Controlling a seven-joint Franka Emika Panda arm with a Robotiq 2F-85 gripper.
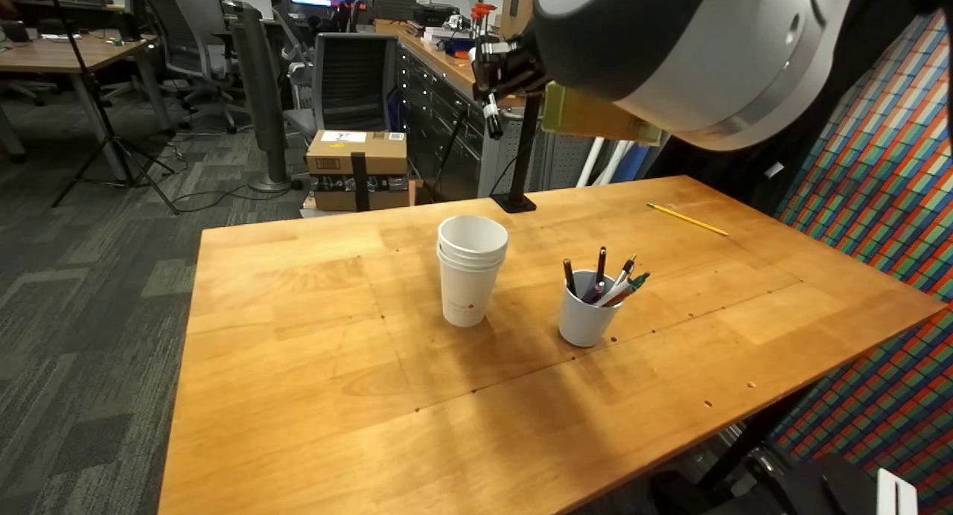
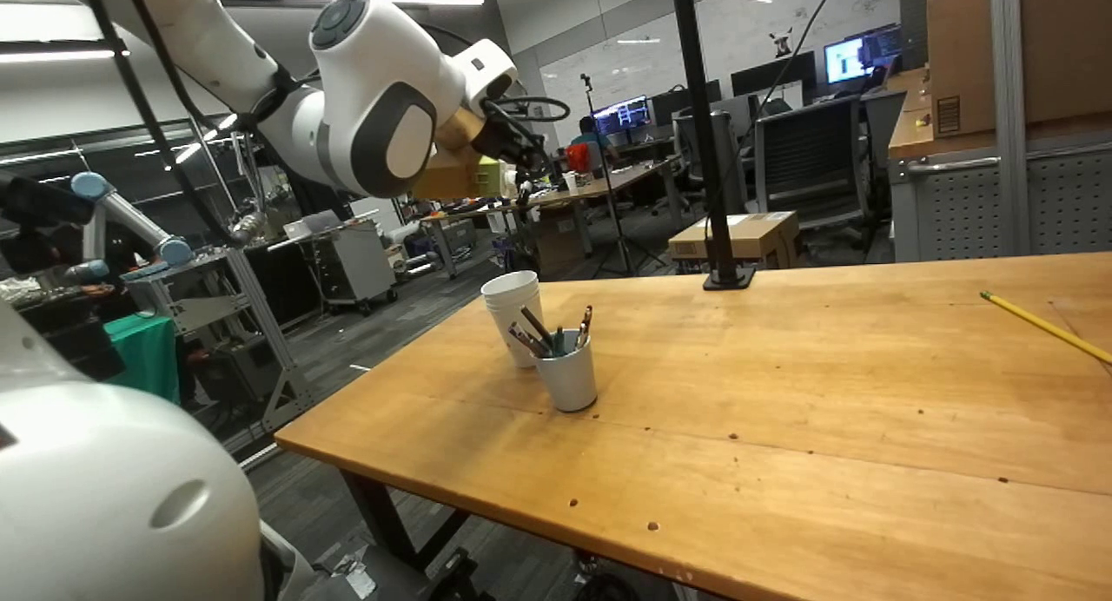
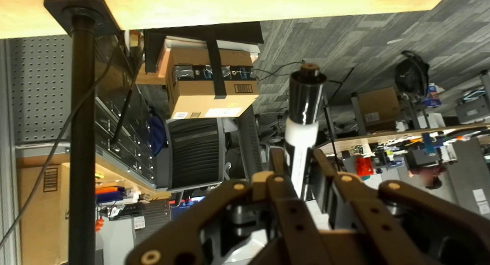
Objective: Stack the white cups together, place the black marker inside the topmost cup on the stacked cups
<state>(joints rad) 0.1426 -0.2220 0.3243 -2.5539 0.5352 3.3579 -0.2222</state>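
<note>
The wooden table (image 1: 313,426) spreads out on every side of the stacked white cups (image 1: 467,288). The Franka Panda arm (image 2: 365,71) reaches in well above that stack; a wrist brought down too low could sweep into it, and such light cups would probably topple. The Robotiq gripper (image 3: 298,161) hangs high above the stack in both exterior views, pinching the black marker (image 3: 304,100); whether it is squarely over the mouth I cannot tell. The wrist view does not show the stack, a likely cause of a sideways miss.

The stack itself stands upright, rims nested, so the stacking looks done and only the marker's placement seems left. Near the stack but apart from it is the white pen cup (image 1: 586,325); a drop that drifts that way could land among its pens (image 1: 601,262). The yellow pencil (image 1: 686,219), well apart from the stack, should cause no trouble.

The marker points down towards the table, slightly tilted, well above the stack. Released too early, it may glance off the topmost cup (image 1: 473,236); caught on that rim, it could swivel in the narrow pinch.
</note>
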